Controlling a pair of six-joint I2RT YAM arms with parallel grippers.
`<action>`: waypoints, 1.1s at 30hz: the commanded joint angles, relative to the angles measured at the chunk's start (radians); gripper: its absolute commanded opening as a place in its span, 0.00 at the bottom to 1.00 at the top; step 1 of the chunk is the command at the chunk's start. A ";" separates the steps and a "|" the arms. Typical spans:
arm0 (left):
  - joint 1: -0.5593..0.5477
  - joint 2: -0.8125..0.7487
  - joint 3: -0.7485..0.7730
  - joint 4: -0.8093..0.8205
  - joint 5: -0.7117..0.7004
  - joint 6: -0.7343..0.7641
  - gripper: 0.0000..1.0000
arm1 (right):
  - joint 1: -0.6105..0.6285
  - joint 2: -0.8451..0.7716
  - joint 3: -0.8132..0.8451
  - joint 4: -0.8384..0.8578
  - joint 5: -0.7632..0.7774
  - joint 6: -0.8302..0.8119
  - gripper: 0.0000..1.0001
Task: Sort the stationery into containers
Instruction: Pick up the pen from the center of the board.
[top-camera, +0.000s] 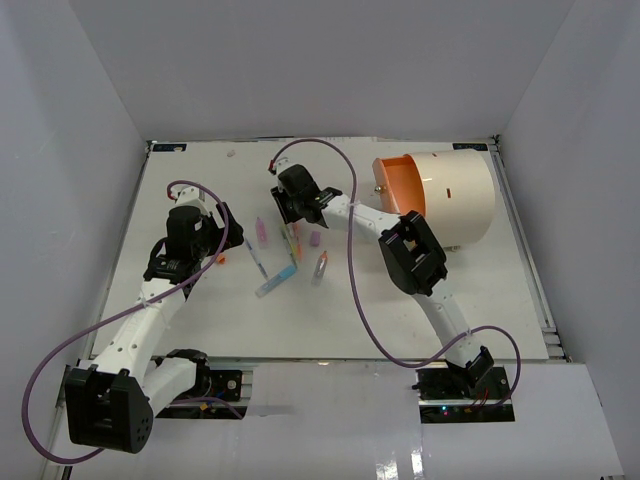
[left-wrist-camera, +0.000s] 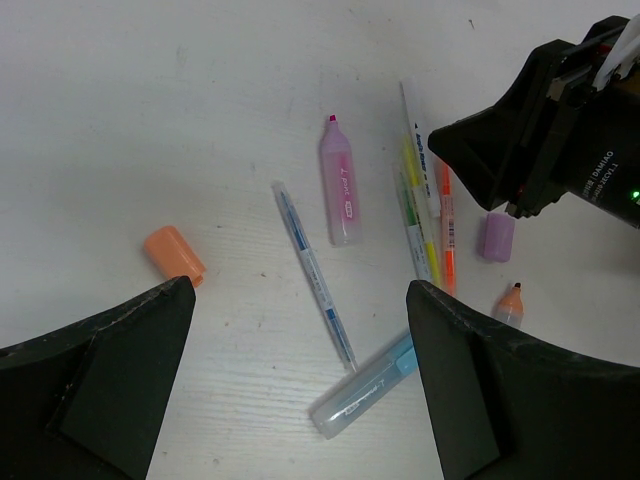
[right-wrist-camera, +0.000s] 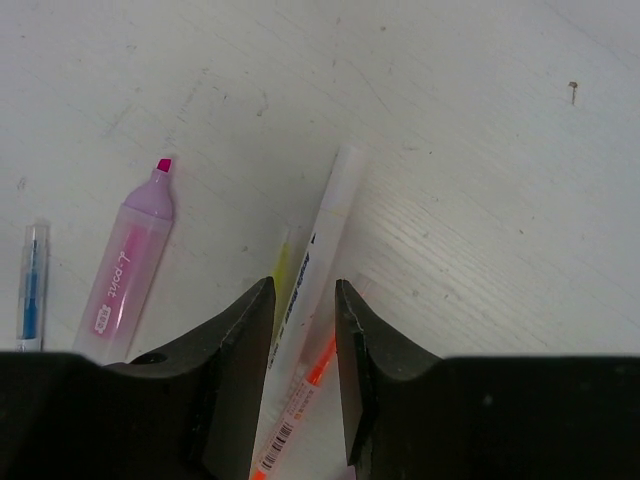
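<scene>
The white tabletop (top-camera: 500, 290) carries everything. At its far right the cream drum (top-camera: 455, 195) lies on its side, with its orange face (top-camera: 398, 185) turned left toward the stationery, which lies loose in the middle of the tabletop, none of it in the drum.

The left gripper (left-wrist-camera: 298, 290) hovers over the pens with its jaws spread wide and nothing between them. The right gripper (right-wrist-camera: 303, 290) is down among the pens, its jaws drawn narrow on either side of a white pen (right-wrist-camera: 320, 240). Whether they press on it cannot be told.

A pink highlighter (left-wrist-camera: 340, 190) and a slim blue pen (left-wrist-camera: 315, 275) lie left of the white pen. A yellow-green highlighter (left-wrist-camera: 415, 215) and an orange pen (left-wrist-camera: 447, 235) lie close alongside it. A pale blue marker (left-wrist-camera: 365, 385) sits nearer the arms. A purple cap (left-wrist-camera: 495, 237) is just beside the right gripper, and an orange cap (left-wrist-camera: 175, 253) lies alone to the left.
</scene>
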 joint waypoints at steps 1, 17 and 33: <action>0.004 0.000 0.004 -0.006 -0.007 0.000 0.98 | 0.007 0.021 0.014 0.062 -0.013 -0.009 0.37; 0.002 -0.005 0.002 -0.005 -0.001 -0.002 0.98 | 0.007 0.064 -0.001 0.060 0.007 -0.001 0.31; 0.004 -0.003 0.002 -0.006 0.001 0.000 0.98 | 0.007 0.067 0.029 0.037 0.003 0.002 0.21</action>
